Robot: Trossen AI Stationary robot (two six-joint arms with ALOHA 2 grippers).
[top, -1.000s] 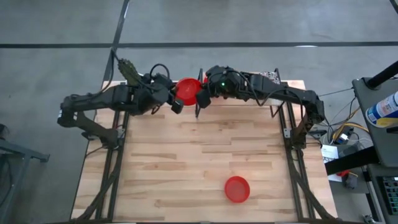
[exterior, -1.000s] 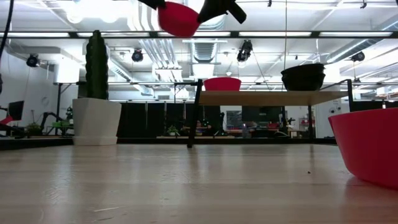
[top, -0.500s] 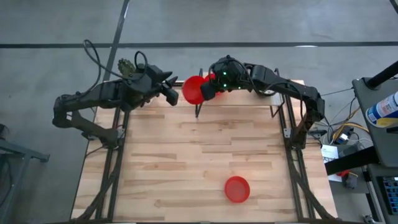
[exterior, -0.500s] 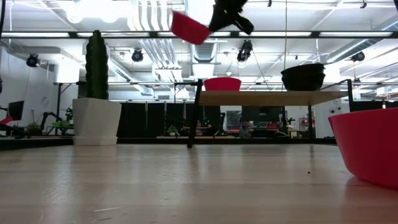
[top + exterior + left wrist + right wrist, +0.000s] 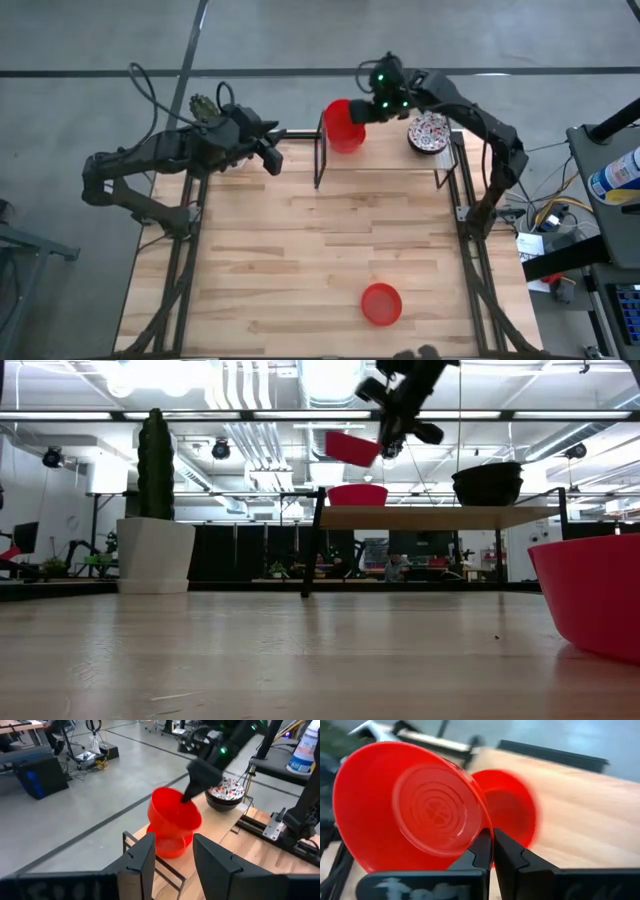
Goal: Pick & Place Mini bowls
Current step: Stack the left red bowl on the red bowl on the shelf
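My right gripper (image 5: pixel 360 113) is shut on a plain red mini bowl (image 5: pixel 343 126) and holds it above the raised shelf (image 5: pixel 380 155) at the table's far edge. A second red bowl (image 5: pixel 357 495) stands on that shelf right below it. A floral bowl (image 5: pixel 428 132) rests on the shelf's right part. A third red bowl (image 5: pixel 380 303) sits on the table near the near edge. My left gripper (image 5: pixel 172 865) is open and hangs empty over the table's far left part, pointing toward the held bowl (image 5: pixel 175 812). My right gripper pinches the red bowl by its rim (image 5: pixel 481 836) between its two fingers, one finger inside and one outside. The bowl (image 5: pixel 352 448) is lifted clear and tilted, hanging out to the side of the fingers above the red bowl on the shelf (image 5: pixel 169 846).
A white pot with a tall green cactus (image 5: pixel 155 545) stands at the table's far left corner. The shelf's thin dark legs (image 5: pixel 318 165) rise from the table. The middle of the wooden table (image 5: pixel 300 250) is bare board.
My left gripper has risen a little. My right gripper has carried the bowl toward the far edge and to the right, over the shelf, and lowered it. The bowl has tipped further onto its side.
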